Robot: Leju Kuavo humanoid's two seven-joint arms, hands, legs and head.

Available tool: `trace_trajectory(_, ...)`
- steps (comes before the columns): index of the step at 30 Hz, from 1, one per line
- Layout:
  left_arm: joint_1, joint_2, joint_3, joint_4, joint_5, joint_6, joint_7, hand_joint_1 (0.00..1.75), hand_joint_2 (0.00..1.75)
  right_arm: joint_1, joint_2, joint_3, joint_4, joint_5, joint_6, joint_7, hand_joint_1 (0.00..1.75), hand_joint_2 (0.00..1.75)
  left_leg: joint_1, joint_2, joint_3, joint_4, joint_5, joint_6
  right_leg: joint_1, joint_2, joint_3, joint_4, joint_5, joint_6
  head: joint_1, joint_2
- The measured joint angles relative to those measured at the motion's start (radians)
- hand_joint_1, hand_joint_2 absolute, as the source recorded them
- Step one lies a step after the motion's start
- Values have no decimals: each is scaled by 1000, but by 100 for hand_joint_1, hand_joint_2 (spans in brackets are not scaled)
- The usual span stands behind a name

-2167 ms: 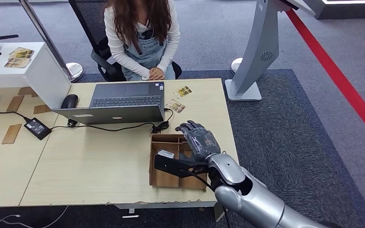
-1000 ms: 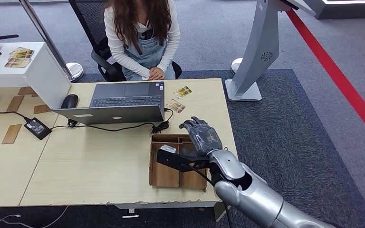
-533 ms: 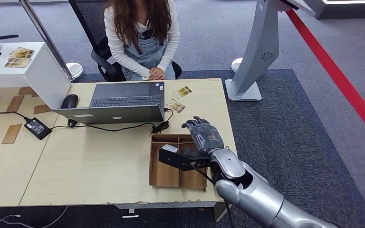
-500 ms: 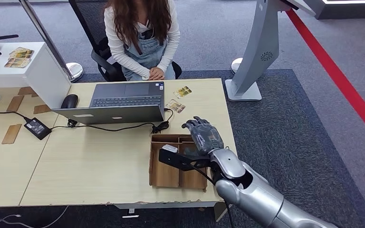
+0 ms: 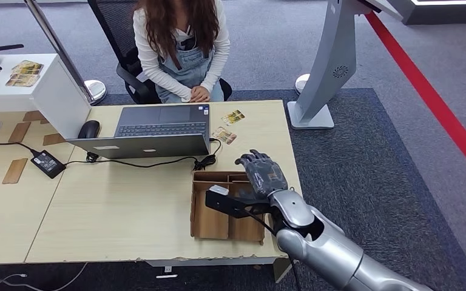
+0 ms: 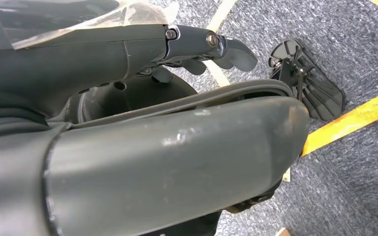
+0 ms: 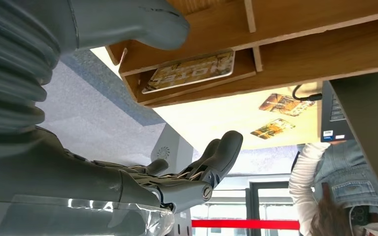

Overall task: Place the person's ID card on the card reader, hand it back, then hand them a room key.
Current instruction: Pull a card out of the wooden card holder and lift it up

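- Laptop, upper left of centre in the head view: thin grey slab lying open on the pale wood-grain tabletop, with a black cable trailing along its near edge toward the tray; any reach should stay clear of that loop
- Two cards, just right of the laptop near the top of the tabletop: flat, glossy, printed in yellow and brown, lying apart from each other; which of them is the ID card I cannot tell, and no card reader can be picked out
- Wooden tray, low centre of the head view: thin plywood walls splitting it into compartments; in the right wrist view one compartment holds a flat printed card, probably a room key
- Right robot hand, right of centre in the head view: hovers above the tray's far end, dark fingers spread and slightly curled, holding nothing
- Judgement: the hand looks headed for the card in the tray; a thin card flat on smooth wood gives little edge, so fingertips should come down low and slide it to get under
- Left robot hand, upper middle of the left wrist view: hangs over grey carpet, holding nothing; whether its fingers are spread or curled I cannot tell
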State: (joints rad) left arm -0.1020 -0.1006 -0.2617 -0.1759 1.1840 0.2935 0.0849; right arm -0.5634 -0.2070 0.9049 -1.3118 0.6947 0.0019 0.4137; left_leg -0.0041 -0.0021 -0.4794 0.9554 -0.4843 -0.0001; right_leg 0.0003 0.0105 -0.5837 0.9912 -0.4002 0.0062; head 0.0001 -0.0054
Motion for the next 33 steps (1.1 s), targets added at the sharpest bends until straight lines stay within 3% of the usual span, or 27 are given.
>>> trace_trajectory(8,0,1,0,0,-1,0,3,0,0,-1,-4,-2,10,8,1,3,63,175,0,0,0,0,0,0,0,0,0,0,0,0,0,0)
trace_trajectory(13,0,2,0,0,-1,0,3,0,0,-2,-8,-5,14,15,1,4,109,175,0,0,0,0,0,0,0,0,0,0,0,0,0,0)
trace_trajectory(19,0,5,0,0,-1,0,6,0,0,-4,-9,-10,18,18,1,4,130,175,0,0,0,0,0,0,0,0,0,0,0,0,0,0)
trace_trajectory(33,0,6,0,0,-1,0,7,0,0,-7,-9,-15,23,18,3,4,137,175,0,0,0,0,0,0,0,0,0,0,0,0,0,0)
